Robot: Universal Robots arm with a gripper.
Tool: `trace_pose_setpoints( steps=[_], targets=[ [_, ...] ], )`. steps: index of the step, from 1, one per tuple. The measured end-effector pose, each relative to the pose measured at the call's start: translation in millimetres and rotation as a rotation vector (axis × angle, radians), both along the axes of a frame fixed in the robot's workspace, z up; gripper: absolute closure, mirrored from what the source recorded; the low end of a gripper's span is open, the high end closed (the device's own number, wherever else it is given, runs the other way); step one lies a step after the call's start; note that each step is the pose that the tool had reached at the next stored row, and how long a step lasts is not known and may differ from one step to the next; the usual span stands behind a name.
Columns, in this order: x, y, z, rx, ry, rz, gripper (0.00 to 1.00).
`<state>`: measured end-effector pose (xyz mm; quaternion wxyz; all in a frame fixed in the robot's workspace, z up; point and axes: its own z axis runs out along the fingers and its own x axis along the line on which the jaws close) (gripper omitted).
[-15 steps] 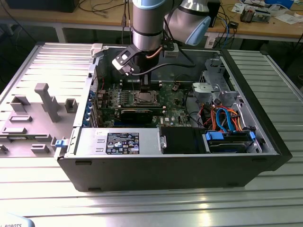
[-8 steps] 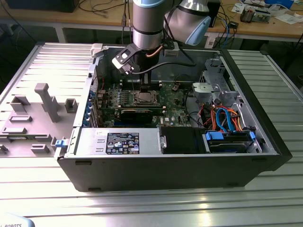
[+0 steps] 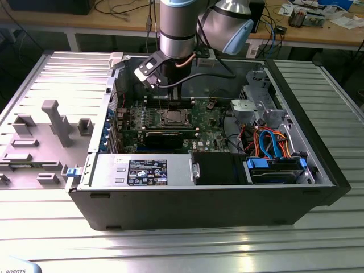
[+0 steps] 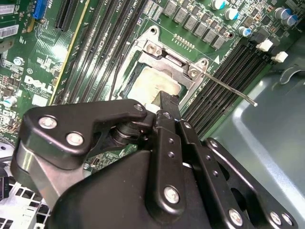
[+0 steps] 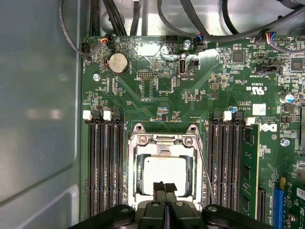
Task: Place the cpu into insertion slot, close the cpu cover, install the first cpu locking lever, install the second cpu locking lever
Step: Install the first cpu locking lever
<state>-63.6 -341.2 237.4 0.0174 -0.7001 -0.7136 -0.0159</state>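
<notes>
Exterior view: the arm reaches down into the open case (image 3: 227, 207). The gripper (image 3: 173, 108) hangs just above the cpu (image 3: 173, 118) on the board.

First wrist view: the cpu (image 5: 164, 169) lies flat in the slot (image 5: 129, 164), with metal rim on all sides. I read the fingers (image 5: 159, 187) as pressed together with nothing between them, their tips over one edge of the cpu. A thin lever (image 5: 204, 167) runs beside the slot.

Second wrist view: the gripper (image 4: 167, 101) tip sits at the cpu (image 4: 150, 83) edge; I cannot tell whether it touches. The lever (image 4: 228, 88) juts out free over the memory slots (image 4: 228, 62).
</notes>
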Motion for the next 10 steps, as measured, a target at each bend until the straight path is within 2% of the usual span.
trace_pose_setpoints(
  steps=[7,10],
  targets=[
    [0.0,0.0,6.5,0.0,-0.0001,0.002,0.89],
    [0.0,0.2,7.6,0.0003,-0.0002,0.036,0.89]
  ],
)
